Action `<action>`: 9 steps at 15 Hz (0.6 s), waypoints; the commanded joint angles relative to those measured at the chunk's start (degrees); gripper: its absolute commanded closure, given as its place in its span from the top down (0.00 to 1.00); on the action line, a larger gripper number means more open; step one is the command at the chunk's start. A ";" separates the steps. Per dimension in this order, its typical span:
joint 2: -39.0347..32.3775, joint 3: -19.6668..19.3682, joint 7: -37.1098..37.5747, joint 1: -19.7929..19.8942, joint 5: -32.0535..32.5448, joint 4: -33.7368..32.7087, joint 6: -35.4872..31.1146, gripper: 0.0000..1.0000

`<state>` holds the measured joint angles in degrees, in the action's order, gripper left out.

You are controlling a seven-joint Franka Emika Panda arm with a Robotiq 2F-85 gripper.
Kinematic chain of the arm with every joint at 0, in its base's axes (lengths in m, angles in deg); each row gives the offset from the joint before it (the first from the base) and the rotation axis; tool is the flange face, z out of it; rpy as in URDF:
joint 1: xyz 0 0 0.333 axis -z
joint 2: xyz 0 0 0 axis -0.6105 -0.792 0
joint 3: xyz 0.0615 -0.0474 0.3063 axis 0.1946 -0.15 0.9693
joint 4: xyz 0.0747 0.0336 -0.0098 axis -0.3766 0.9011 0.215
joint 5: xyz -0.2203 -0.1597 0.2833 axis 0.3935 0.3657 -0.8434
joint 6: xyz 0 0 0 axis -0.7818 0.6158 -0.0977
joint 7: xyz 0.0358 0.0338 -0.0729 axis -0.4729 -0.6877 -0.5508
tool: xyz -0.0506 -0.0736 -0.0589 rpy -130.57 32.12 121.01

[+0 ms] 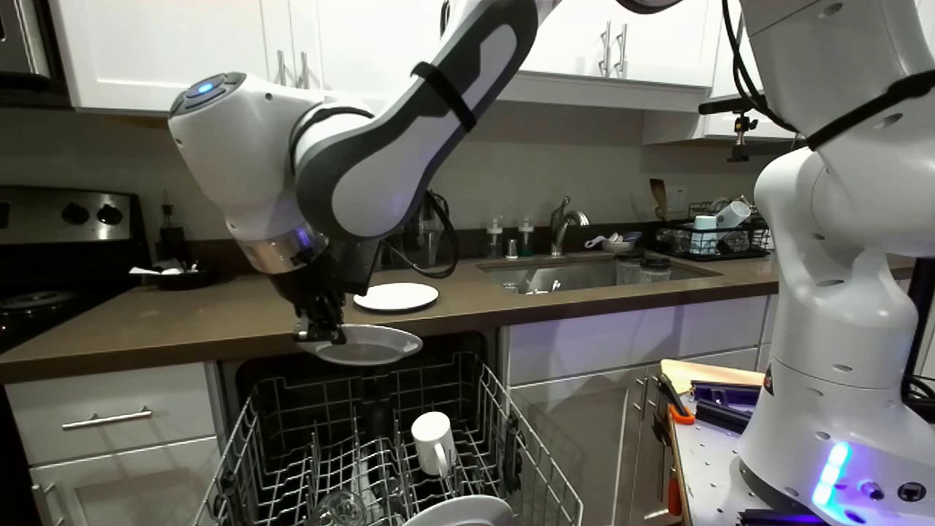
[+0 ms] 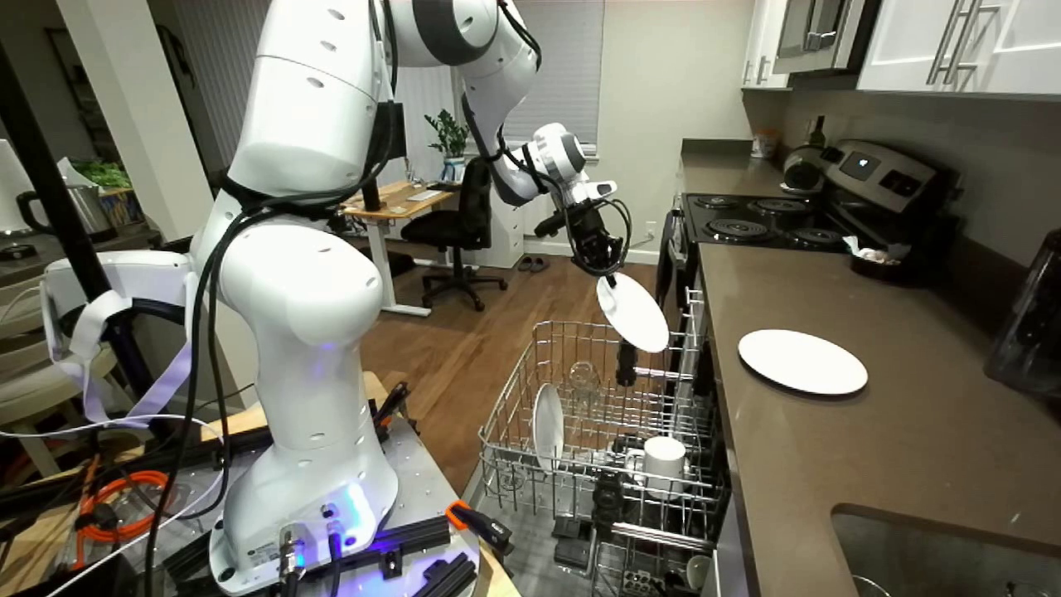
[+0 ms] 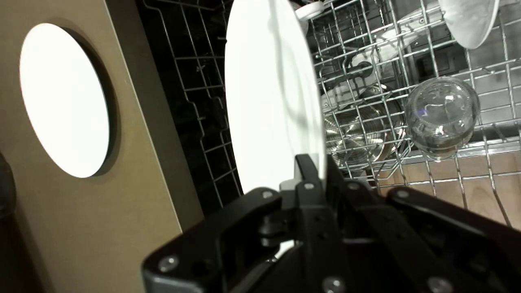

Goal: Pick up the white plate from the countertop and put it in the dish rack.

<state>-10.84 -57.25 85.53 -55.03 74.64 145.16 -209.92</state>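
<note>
My gripper [image 1: 321, 336] is shut on the rim of a white plate [image 1: 374, 346]. In the wrist view the fingertips [image 3: 318, 165] pinch the plate [image 3: 268, 93] near its edge. The held plate hangs tilted in the air above the dish rack [image 1: 544, 454], close to the counter's front edge; it also shows in an exterior view [image 2: 634, 315]. A second white plate [image 2: 802, 362] lies flat on the countertop [image 2: 829, 452]; it also shows in the wrist view [image 3: 63, 99]. The rack is pulled out below the gripper.
The rack holds a white mug [image 2: 664, 464], an upturned clear glass [image 3: 443, 116] and another white plate [image 2: 548, 424] standing upright. The counter's front edge runs beside the rack. A sink [image 1: 584, 275] and a stove [image 2: 746, 224] flank the worktop.
</note>
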 commanded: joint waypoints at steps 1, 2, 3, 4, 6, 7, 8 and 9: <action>0.30 0.77 -3.54 1.20 -1.92 1.28 -2.18 0.06; 0.52 0.95 -4.77 1.63 -2.40 2.22 -3.36 0.06; 0.84 1.08 -6.16 2.04 -2.92 3.40 -5.22 0.06; 1.16 0.88 -6.67 2.19 -3.01 4.56 -7.02 0.06; 1.93 0.81 -8.68 3.26 -3.91 7.35 -12.52 0.06; 2.21 0.74 -9.79 3.95 -4.43 8.74 -15.45 0.06; 2.31 0.55 -11.00 4.43 -4.92 9.76 -17.35 0.06; 2.62 0.29 -12.37 5.20 -5.06 11.25 -20.34 0.06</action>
<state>-11.35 -57.13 78.59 -52.31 71.73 151.68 -224.16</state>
